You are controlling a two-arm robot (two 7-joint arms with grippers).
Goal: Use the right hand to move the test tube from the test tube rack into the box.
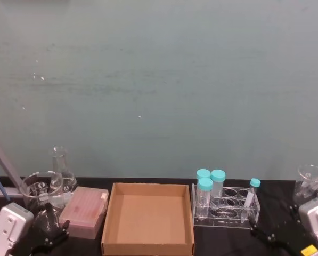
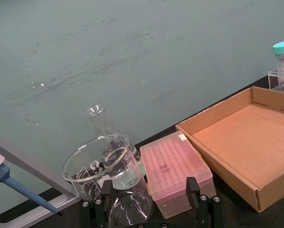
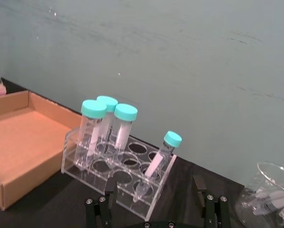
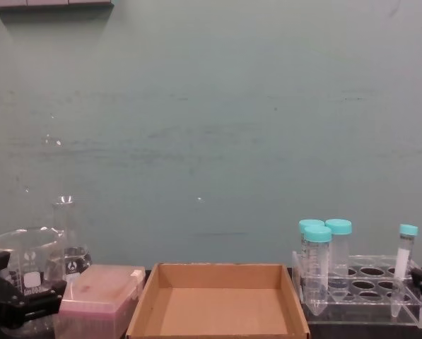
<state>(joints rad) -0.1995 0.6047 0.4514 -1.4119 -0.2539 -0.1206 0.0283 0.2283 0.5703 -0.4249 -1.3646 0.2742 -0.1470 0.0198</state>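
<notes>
The tube (image 3: pixel 157 161) leans in the rack's (image 3: pixel 80 171) end hole. It looks like light, stiff, slick plastic, so we'd pinch it just under the cap (image 3: pixel 172 139). Our right gripper (image 3: pixel 153 190) sits wide open near it, and the left gripper (image 2: pixel 149 185) is parked open by the beaker (image 2: pixel 99 161).

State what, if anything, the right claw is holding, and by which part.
Nothing. The right claw is open and empty, hanging near the test tube, which leans in the test tube rack.
</notes>
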